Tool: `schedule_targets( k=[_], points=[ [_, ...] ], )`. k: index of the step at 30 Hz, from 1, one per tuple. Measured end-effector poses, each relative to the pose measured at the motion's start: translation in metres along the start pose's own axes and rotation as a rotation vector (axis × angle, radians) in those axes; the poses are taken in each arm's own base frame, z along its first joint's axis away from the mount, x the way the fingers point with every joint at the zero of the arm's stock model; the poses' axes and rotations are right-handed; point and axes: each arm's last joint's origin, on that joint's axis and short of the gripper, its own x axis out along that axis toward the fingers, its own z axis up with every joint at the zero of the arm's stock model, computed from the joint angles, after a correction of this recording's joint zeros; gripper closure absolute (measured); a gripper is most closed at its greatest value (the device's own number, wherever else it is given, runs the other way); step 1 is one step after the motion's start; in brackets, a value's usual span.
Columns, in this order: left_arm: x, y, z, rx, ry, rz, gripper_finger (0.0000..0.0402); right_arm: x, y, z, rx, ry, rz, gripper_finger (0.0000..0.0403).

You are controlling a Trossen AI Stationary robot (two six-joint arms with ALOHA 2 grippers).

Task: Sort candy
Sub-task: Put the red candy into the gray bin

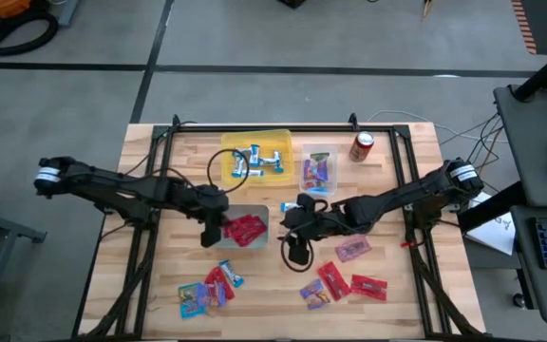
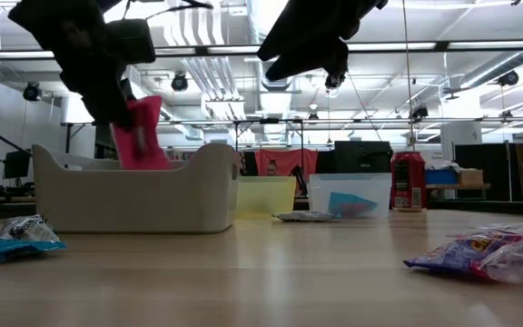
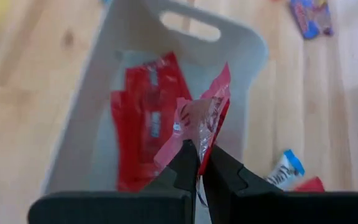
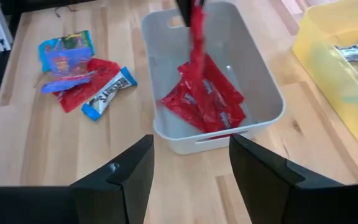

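My left gripper [image 1: 215, 228] is shut on a red candy packet [image 3: 199, 118] over the white bin [image 1: 254, 211], which holds several red packets [image 4: 207, 99]. My right gripper [image 4: 191, 174] stands open just right of that bin, above the table, with nothing between its fingers. The yellow bin [image 1: 278, 142] holds blue-and-silver bars. The clear bin [image 1: 318, 152] holds pink and purple packets. Loose candy lies on the near part of the table [image 1: 207, 290] [image 1: 340, 277]. My left gripper pinches the red packet by its upper end [image 3: 197, 144] between its two fingers. The fingers slant down from the table's left side. The packet hangs crumpled below them [image 2: 141, 136], its lower end inside the bin's walls; whether it touches the packets there, I cannot tell.
A red soda can [image 1: 362, 145] stands at the far right, beside the clear bin. One blue-and-silver bar [image 1: 289, 206] lies between the bins. A black frame [image 1: 174, 128] runs along the table's edges. Bare wood shows between the white bin and the near candy.
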Motion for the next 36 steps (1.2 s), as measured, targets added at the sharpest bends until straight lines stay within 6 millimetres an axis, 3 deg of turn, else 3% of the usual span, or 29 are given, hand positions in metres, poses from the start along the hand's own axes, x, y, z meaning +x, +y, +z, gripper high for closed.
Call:
schedule_targets(
  k=[5, 18, 28, 36],
  points=[
    [0.009, -0.001, -0.001, -0.008, 0.054, -0.062, 0.0401, 0.001, -0.004, 0.001, -0.008, -0.001, -0.008, 0.0204],
    [0.042, 0.003, -0.004, -0.021, 0.157, -0.007, 0.0391, 0.002, -0.010, 0.003, -0.017, -0.003, -0.024, 0.0204],
    [0.033, -0.003, 0.012, 0.030, 0.094, -0.016, 0.0344, 0.003, -0.016, 0.003, -0.010, -0.007, -0.112, 0.0204],
    [0.026, -0.006, 0.021, 0.066, 0.088, 0.032, 0.0315, 0.002, -0.022, -0.008, 0.095, 0.077, -0.206, 0.0204]
  ],
)
